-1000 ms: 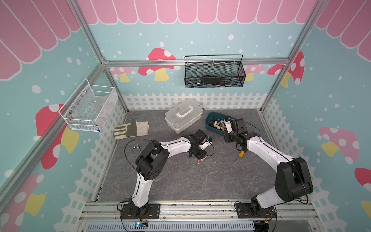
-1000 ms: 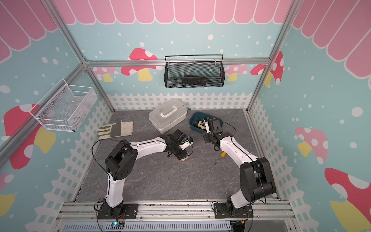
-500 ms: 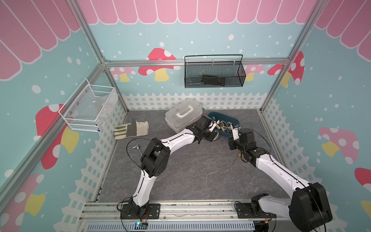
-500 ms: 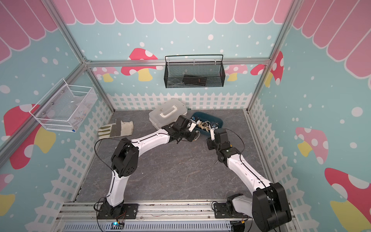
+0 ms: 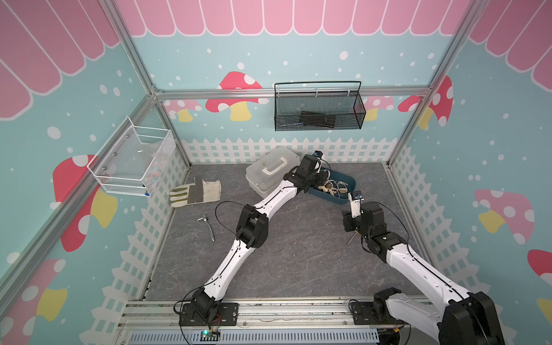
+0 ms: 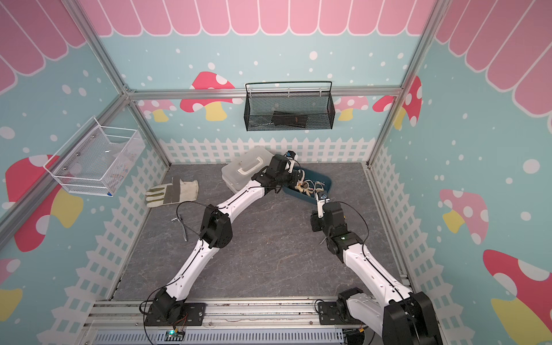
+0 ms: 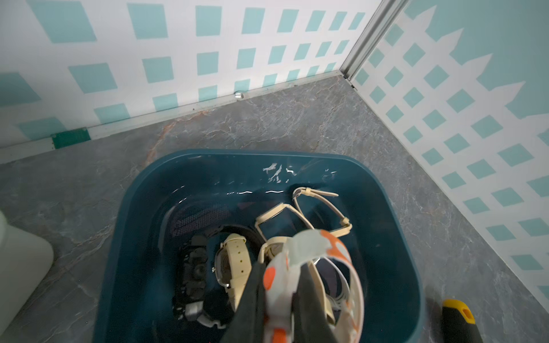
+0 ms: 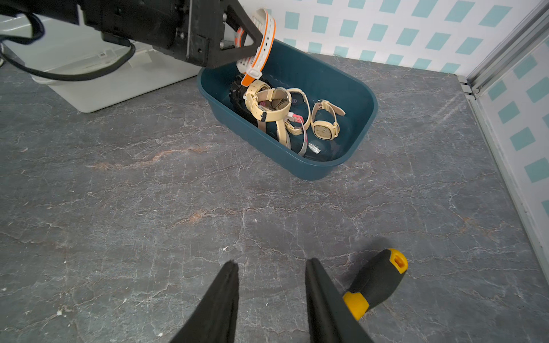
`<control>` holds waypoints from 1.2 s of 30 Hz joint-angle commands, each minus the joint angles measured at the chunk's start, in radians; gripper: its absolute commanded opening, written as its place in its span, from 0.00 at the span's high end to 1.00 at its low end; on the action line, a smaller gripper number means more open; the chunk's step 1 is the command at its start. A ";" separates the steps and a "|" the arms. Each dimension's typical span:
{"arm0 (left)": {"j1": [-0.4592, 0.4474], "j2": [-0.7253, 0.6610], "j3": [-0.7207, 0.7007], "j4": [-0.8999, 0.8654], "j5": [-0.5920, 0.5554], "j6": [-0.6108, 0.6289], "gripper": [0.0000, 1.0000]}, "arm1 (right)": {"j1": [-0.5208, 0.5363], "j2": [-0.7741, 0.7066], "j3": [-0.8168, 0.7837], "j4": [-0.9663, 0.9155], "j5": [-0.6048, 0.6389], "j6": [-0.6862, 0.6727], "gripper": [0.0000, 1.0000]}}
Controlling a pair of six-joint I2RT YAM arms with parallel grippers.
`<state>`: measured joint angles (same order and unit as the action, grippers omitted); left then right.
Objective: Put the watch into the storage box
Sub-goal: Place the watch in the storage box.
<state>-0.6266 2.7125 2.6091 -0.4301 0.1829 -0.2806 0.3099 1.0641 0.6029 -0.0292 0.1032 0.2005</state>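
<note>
The watch (image 7: 300, 252), a white strap with orange dots, hangs from my left gripper (image 7: 280, 267), which is shut on it. It dangles just above the near-left end of the storage box (image 7: 386, 237), a dark teal tub. From the right wrist view the watch (image 8: 263, 44) hangs over the storage box (image 8: 356, 133), which holds several beige and black watches. Both top views show the storage box (image 5: 348, 182) (image 6: 327, 182) at the back right. My right gripper (image 8: 271, 262) is open and empty, low over the floor in front of the box.
A black and yellow screwdriver (image 8: 377, 279) lies on the floor right beside my right fingers. A white case (image 5: 271, 170) stands against the box's left side. A work glove (image 5: 195, 192) and a metal tool (image 5: 209, 228) lie at the left. A black mesh basket (image 5: 318, 110) hangs on the back wall.
My left arm has swung from the middle of the floor to the storage box, carrying the watch. My right arm has drawn back from the box toward the front.
</note>
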 commanded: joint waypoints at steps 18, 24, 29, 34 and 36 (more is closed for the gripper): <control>0.041 -0.196 -0.145 -0.035 0.062 0.021 0.51 | 0.014 -0.023 0.046 -0.016 0.003 -0.023 0.52; 0.057 -0.672 -0.769 0.253 -0.094 0.131 0.44 | -0.007 -0.016 0.088 0.019 0.130 -0.079 0.28; 0.206 -1.069 -1.355 0.533 -0.219 0.081 0.29 | -0.073 0.044 0.081 0.121 0.180 -0.094 0.18; 0.462 -1.283 -1.730 0.606 -0.301 0.011 0.20 | -0.163 0.209 0.091 0.198 0.227 -0.105 0.14; 0.516 -1.335 -1.813 0.628 -0.355 0.037 0.19 | -0.185 0.242 0.064 0.263 0.232 -0.124 0.13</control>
<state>-0.1375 1.4067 0.8955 0.1444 -0.0849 -0.2394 0.1505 1.2751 0.6830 0.1371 0.2886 0.1047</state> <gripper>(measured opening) 0.811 0.863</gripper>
